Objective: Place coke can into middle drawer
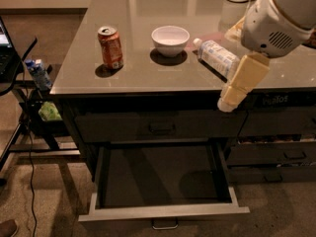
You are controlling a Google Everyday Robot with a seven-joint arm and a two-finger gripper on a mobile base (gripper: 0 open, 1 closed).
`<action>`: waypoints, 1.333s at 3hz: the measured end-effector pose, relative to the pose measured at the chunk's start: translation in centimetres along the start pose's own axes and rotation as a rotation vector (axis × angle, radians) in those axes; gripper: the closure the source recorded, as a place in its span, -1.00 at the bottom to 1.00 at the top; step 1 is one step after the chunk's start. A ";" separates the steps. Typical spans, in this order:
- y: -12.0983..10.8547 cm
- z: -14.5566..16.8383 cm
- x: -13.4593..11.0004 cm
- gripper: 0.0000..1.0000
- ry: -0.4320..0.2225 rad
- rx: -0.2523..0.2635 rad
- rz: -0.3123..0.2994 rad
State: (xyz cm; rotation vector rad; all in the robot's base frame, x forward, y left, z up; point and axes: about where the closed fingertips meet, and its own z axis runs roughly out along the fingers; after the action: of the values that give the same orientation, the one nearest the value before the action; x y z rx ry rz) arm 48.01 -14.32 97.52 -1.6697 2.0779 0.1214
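Note:
The coke can (110, 47) stands upright on the left part of the grey counter top, orange-red with a silver top. The middle drawer (158, 177) is pulled open below the counter, its dark floor bare, with a pale front edge (163, 212) and a small loop handle. My gripper (228, 102) hangs from the white arm at the counter's right front edge, pointing down and left. It is above the drawer's right side and far right of the can. It holds nothing that I can see.
A white bowl (170, 39) and a clear plastic bottle (217, 57) lying on its side sit right of the can. The top drawer (162, 127) is closed. Narrower drawers (291, 154) are on the right. A stand with a blue-capped bottle (37, 73) is at the left.

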 end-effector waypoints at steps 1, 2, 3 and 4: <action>-0.1 1.9 -1.1 -1.00 -0.042 -0.007 0.005; -1.2 5.0 -3.8 -1.00 -0.128 -0.031 0.002; -3.0 8.0 -6.9 -1.00 -0.196 -0.064 -0.006; -3.0 8.1 -6.9 -1.00 -0.198 -0.064 -0.006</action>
State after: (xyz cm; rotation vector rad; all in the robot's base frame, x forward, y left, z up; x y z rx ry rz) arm 54.30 -6.04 93.86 -1.6288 1.9394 0.3409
